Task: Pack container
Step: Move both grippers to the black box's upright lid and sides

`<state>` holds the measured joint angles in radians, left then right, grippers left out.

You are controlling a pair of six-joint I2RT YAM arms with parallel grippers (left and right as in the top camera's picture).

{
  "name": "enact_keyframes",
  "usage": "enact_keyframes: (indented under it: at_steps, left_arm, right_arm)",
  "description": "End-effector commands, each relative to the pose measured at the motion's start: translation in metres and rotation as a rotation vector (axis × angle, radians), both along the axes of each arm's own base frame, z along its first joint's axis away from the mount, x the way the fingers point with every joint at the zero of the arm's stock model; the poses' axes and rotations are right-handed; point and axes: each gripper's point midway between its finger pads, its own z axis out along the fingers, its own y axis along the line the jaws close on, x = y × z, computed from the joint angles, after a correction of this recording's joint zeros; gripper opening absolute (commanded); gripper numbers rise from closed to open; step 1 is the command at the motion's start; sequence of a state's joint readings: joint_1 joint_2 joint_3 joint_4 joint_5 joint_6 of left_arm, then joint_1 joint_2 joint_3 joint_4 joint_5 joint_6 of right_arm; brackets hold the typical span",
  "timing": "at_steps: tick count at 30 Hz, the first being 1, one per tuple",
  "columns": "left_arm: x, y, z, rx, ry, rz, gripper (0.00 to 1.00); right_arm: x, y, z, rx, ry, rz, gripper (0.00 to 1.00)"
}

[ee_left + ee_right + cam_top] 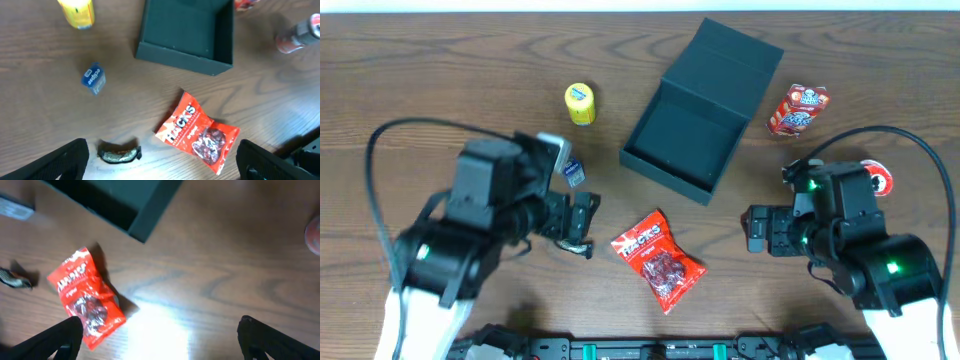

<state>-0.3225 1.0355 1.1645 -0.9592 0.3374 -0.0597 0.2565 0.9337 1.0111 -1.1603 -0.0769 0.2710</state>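
Open container (685,135), red HACKS bag (197,136), eclipse pack (93,78)

On my feeds the wooden table (420,70) carries a yellow tub (580,103), a blue Eclipse gum pack (93,78), a small dark wrapped item (119,153), a red snack bag (658,259) lying flat, and, well apart at the right, a red carton (797,109).

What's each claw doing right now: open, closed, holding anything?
Left claw: open, holding nothing.
Right claw: open, holding nothing.
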Motion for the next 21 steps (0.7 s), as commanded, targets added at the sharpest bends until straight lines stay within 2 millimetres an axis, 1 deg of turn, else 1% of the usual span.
enact_keyframes:
  at_steps: [1, 3, 5, 8, 11, 13, 16, 19, 21]
  left_arm:
    - [0.022, -0.008, -0.004, -0.009, 0.049, 0.022, 0.95]
    - [0.039, -0.019, -0.005, -0.023, 0.075, 0.006, 0.95]
    - [0.057, -0.032, 0.000, -0.053, 0.091, -0.021, 0.95]
    - [0.089, -0.054, 0.008, -0.098, 0.102, -0.073, 0.95]
    - [0.118, -0.072, 0.008, -0.135, 0.127, -0.103, 0.95]
    - [0.138, -0.082, 0.002, -0.146, 0.141, -0.113, 0.95]
    - [0.160, -0.096, -0.008, -0.179, 0.158, -0.138, 0.95]
    - [0.178, -0.107, -0.020, -0.200, 0.161, -0.154, 0.95]
    - [0.189, -0.113, -0.032, -0.201, 0.158, -0.158, 0.95]
  right_arm:
    - [0.001, 0.002, 0.001, 0.012, 0.013, -0.007, 0.99]
    - [0.001, 0.002, 0.000, 0.017, 0.019, -0.018, 0.99]
    - [0.000, 0.002, 0.000, 0.037, 0.033, -0.059, 0.99]
    - [-0.002, 0.007, -0.002, 0.067, 0.047, -0.052, 0.99]
    - [-0.002, 0.007, -0.008, 0.069, 0.057, -0.062, 0.99]
    - [0.000, 0.008, -0.015, 0.072, 0.056, -0.064, 0.99]
    - [0.004, 0.013, -0.034, 0.102, 0.067, -0.082, 0.99]
    - [0.007, 0.014, -0.051, 0.118, 0.071, -0.100, 0.99]
    - [0.010, 0.018, -0.062, 0.139, 0.064, -0.099, 0.99]
